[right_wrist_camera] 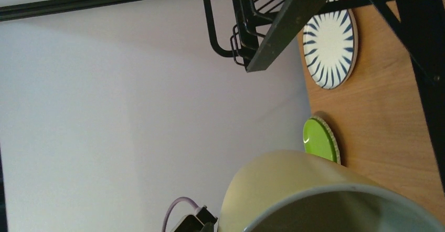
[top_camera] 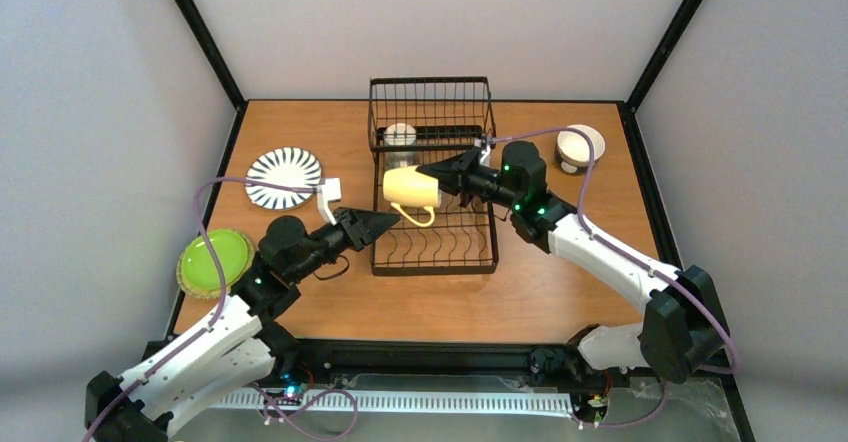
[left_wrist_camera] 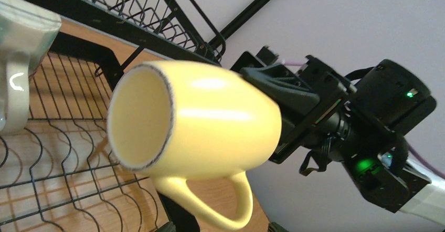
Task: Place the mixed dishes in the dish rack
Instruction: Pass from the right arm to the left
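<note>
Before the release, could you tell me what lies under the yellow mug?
Bare wire slots of the dish rack, with table showing through. The spot straight below the yellow mug is hidden by it.

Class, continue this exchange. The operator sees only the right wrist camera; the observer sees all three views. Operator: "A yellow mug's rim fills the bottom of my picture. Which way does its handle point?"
Observer: From overhead, the yellow mug lies sideways over the dish rack, gripped by the right jaws, with its handle toward the arms' bases.
Operator: Is anything in the rack?
Observer: Yes, a cream mug sits in the tall basket section at the far end.
Operator: Where is the left arm?
Observer: The left jaws, open and empty, sit at the rack's left edge, pointing toward the yellow mug.
</note>
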Available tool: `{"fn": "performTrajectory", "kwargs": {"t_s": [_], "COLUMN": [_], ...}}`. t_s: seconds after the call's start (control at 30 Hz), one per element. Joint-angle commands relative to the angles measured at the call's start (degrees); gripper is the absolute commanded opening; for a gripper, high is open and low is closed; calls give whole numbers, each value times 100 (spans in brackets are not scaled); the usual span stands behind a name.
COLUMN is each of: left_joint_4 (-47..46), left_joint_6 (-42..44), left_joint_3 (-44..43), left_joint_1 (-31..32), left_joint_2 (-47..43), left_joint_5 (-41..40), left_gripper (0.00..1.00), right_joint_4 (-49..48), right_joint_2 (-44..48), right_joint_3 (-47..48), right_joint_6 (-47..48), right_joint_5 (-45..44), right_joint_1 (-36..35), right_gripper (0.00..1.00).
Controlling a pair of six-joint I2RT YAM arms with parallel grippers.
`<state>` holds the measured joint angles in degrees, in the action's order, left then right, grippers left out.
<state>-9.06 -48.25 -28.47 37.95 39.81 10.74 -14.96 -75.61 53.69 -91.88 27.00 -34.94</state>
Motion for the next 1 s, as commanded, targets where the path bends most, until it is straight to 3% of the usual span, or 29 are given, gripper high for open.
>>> {"fn": "performTrajectory", "kwargs": {"t_s": [0.0, 0.57, 0.97], "left_joint_4": [-484, -1205, -1958], "left_joint_6": [35, 96, 167], "left_joint_3": [64, 194, 80], "left_joint_1": [28, 28, 28], "left_joint_2": [2, 522, 1109], "left_joint_5": [-59, -43, 453], "left_gripper": [100, 100, 100], "right_joint_4": [-898, -1758, -2371], "right_joint_2": [-8, -363, -730], "right_joint_3": [-52, -290, -420], "right_joint_6": [-570, -1153, -1444], "right_joint_5": [338, 803, 1054], "right_joint_1": [41, 36, -9], "right_gripper": [2, 2, 2]}}
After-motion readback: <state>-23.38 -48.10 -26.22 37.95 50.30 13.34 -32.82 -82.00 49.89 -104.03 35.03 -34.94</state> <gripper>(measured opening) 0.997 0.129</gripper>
